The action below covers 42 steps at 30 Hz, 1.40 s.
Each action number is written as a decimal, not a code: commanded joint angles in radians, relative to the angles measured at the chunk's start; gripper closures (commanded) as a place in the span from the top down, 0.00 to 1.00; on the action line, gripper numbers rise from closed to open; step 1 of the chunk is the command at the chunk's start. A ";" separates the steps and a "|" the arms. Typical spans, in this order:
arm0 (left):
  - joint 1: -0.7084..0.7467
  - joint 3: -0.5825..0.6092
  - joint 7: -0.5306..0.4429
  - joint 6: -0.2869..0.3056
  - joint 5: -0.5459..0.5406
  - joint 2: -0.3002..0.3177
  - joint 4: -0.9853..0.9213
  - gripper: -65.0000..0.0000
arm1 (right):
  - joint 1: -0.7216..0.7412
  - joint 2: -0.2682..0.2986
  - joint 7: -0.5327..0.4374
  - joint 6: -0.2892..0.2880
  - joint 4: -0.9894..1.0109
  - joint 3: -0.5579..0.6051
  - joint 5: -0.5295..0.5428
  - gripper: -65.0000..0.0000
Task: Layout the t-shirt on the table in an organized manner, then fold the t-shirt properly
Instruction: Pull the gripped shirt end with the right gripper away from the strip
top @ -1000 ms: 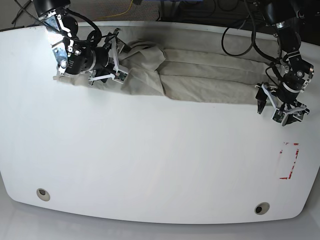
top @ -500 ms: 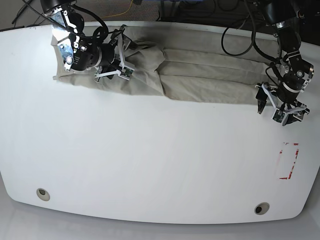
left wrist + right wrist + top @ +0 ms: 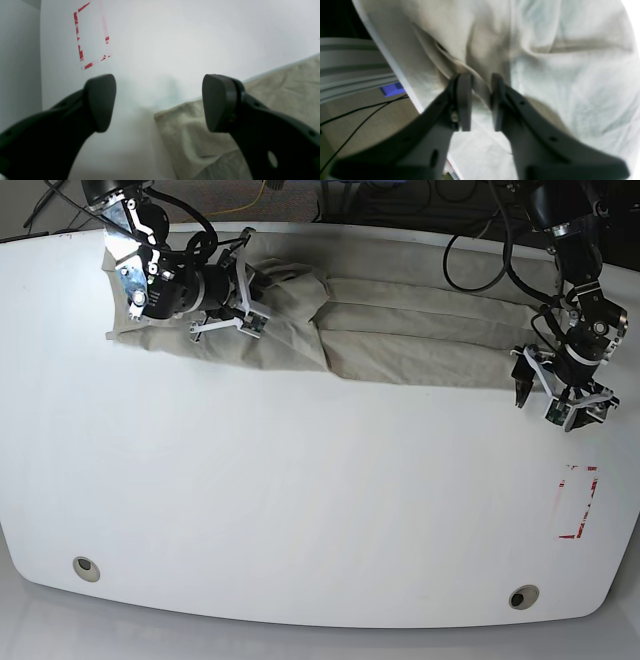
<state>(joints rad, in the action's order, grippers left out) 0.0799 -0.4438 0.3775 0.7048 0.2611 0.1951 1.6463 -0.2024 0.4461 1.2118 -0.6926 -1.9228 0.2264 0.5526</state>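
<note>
1. Table: white top filling the base view, w/ red tape box at approx 4 o'clock and grommets along the 6 o'clock edge.
2. Shirt: lying in a long crumpled band along the 12 o'clock edge, running from 10 to 2 o'clock; bunched and doubled over at the 11 o'clock end, flatter toward 2. Not laid out yet, so this is reading as the early spreading stage.
3. What's changing: R gripper has moved up and in from the shirt's near edge over the last sec and is now narrowing its jaws onto a raised fold near the bunch. Wrist view is showing a ridge of cloth between the closing pads, so it's about to grasp the shirt. Probably means a pull to open the bunched end is coming.
4. R arm pose: reaching in from 10 o'clock, wrist turned so fingers are pointing mostly down, well above the table.
5. L gripper: staying put at 3 o'clock, fingers pointing down, jaws spread wide, holding nothing; hovering well above the shirt's corner, w/ one pad over cloth, the other over bare table.
</note>
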 commanded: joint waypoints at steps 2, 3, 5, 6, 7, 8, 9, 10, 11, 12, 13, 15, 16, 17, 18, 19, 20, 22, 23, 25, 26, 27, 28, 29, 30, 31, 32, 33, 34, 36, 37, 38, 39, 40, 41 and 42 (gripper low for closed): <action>-0.016 -0.002 -0.018 -0.007 -0.015 0.016 0.015 0.79 | -0.004 0.010 -0.008 -0.006 -0.019 -0.006 0.011 0.09; -0.016 -0.002 -0.018 -0.007 -0.015 0.016 0.015 0.79 | -0.006 0.010 -0.007 -0.006 -0.019 -0.006 0.011 0.08; -0.016 -0.002 -0.018 -0.007 -0.015 0.016 0.015 0.79 | -0.007 0.010 -0.002 -0.006 -0.022 -0.006 0.013 0.04; -0.016 -0.002 -0.018 -0.007 -0.015 0.016 0.015 0.79 | -0.009 0.010 -0.002 -0.006 -0.028 -0.006 0.013 0.03; -0.016 -0.002 -0.018 -0.007 -0.015 0.016 0.015 0.79 | -0.019 0.010 0.000 -0.006 -0.036 -0.006 0.013 0.02; -0.016 -0.002 -0.018 -0.007 -0.015 0.016 0.015 0.79 | -0.025 0.010 0.003 -0.006 -0.040 -0.006 0.013 0.01; -0.016 -0.002 -0.018 -0.007 -0.015 0.016 0.015 0.79 | -0.032 0.010 0.004 -0.006 -0.047 -0.006 0.013 0.01; -0.016 -0.002 -0.018 -0.007 -0.015 0.016 0.015 0.79 | -0.038 0.012 0.006 -0.006 -0.057 -0.006 0.013 0.01; -0.016 -0.002 -0.018 -0.007 -0.015 0.016 0.015 0.79 | -0.042 0.012 0.006 -0.006 -0.062 -0.006 0.013 0.01; -0.016 -0.002 -0.018 -0.007 -0.015 0.016 0.015 0.79 | -0.047 0.012 0.009 -0.006 -0.070 -0.006 0.013 0.01; -0.016 -0.002 -0.018 -0.007 -0.015 0.016 0.015 0.79 | -0.048 0.012 0.012 -0.006 -0.071 -0.006 0.014 0.01; -0.016 -0.002 -0.018 -0.007 -0.015 0.016 0.015 0.79 | -0.050 0.012 0.049 -0.006 -0.071 -0.006 0.021 0.01; -0.016 -0.002 -0.018 -0.007 -0.015 0.016 0.015 0.79 | -0.050 0.012 0.061 -0.006 -0.071 -0.006 0.027 0.01; -0.016 -0.002 -0.018 -0.007 -0.015 0.016 0.015 0.79 | -0.048 0.013 0.081 -0.006 -0.071 -0.006 0.044 0.01; -0.016 -0.002 -0.018 -0.007 -0.015 0.016 0.015 0.79 | -0.048 0.013 0.090 -0.006 -0.071 -0.008 0.059 0.01; -0.016 -0.002 -0.018 -0.007 -0.015 0.016 0.013 0.79 | -0.048 0.015 0.096 -0.006 -0.071 -0.011 0.076 0.01; -0.016 -0.002 -0.018 -0.007 -0.015 0.016 0.010 0.79 | -0.047 0.020 0.099 -0.006 -0.071 -0.011 0.097 0.01; -0.016 -0.002 -0.019 -0.007 -0.015 0.016 0.001 0.79 | -0.045 0.050 0.101 -0.006 -0.071 -0.011 0.142 0.01; -0.016 -0.002 -0.019 -0.007 -0.015 0.016 -0.004 0.79 | -0.044 0.064 0.101 -0.006 -0.071 -0.009 0.169 0.01; -0.016 -0.002 -0.022 -0.007 -0.015 0.017 -0.010 0.79 | -0.041 0.084 0.101 -0.006 -0.071 -0.009 0.214 0.01; -0.016 -0.002 -0.038 -0.007 -0.015 0.017 -0.011 0.79 | -0.039 0.099 0.101 -0.006 -0.071 -0.011 0.249 0.02; -0.016 -0.002 -0.044 -0.007 -0.015 0.017 -0.013 0.79 | -0.038 0.102 0.101 -0.006 -0.071 -0.011 0.260 0.02; -0.016 -0.002 -0.064 -0.007 -0.015 0.017 -0.013 0.79 | -0.036 0.116 0.101 -0.006 -0.071 -0.012 0.286 0.02; -0.013 -0.002 -0.076 -0.007 -0.013 0.017 -0.013 0.79 | -0.030 0.128 0.101 -0.006 -0.071 -0.012 0.304 0.02; -0.013 -0.002 -0.082 -0.007 -0.013 0.017 -0.014 0.79 | -0.027 0.136 0.101 -0.006 -0.071 -0.012 0.312 0.02; -0.010 -0.002 -0.087 -0.007 -0.013 0.017 -0.018 0.79 | -0.025 0.151 0.101 -0.006 -0.071 -0.012 0.330 0.02; -0.010 -0.002 -0.087 -0.007 -0.013 0.017 -0.022 0.79 | -0.024 0.159 0.101 -0.006 -0.071 -0.012 0.340 0.02; -0.010 -0.002 -0.087 -0.007 -0.013 0.017 -0.025 0.79 | -0.024 0.167 0.101 -0.006 -0.071 -0.012 0.346 0.02; -0.012 -0.002 -0.087 -0.007 -0.013 0.017 -0.028 0.79 | -0.024 0.175 0.101 -0.006 -0.071 -0.012 0.352 0.02; -0.013 -0.002 -0.087 -0.007 -0.013 0.017 -0.028 0.79 | -0.025 0.187 0.101 -0.006 -0.070 -0.011 0.358 0.02; -0.013 -0.002 -0.087 -0.007 -0.013 0.017 -0.028 0.79 | -0.025 0.193 0.101 -0.006 -0.070 -0.009 0.358 0.02; -0.013 -0.002 -0.087 -0.007 -0.013 0.017 -0.028 0.79 | -0.027 0.199 0.101 -0.006 -0.070 -0.008 0.358 0.02; -0.013 -0.002 -0.087 -0.007 -0.013 0.017 -0.028 0.79 | -0.027 0.201 0.101 -0.006 -0.070 -0.008 0.358 0.02; -0.015 -0.002 -0.087 -0.007 -0.013 0.017 -0.028 0.79 | -0.027 0.205 0.102 -0.006 -0.070 -0.008 0.358 0.02; -0.015 -0.002 -0.087 -0.007 -0.013 0.017 -0.028 0.79 | -0.027 0.207 0.102 -0.006 -0.070 -0.008 0.358 0.02; -0.015 -0.002 -0.087 -0.007 -0.013 0.017 -0.028 0.79 | -0.029 0.207 0.102 -0.006 -0.070 -0.008 0.358 0.02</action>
<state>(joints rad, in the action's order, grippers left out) 0.0807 -0.4423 0.3134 0.7048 0.2619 0.1978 1.6020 -0.2356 0.6357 1.3216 -0.6926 -1.9759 0.2241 0.8948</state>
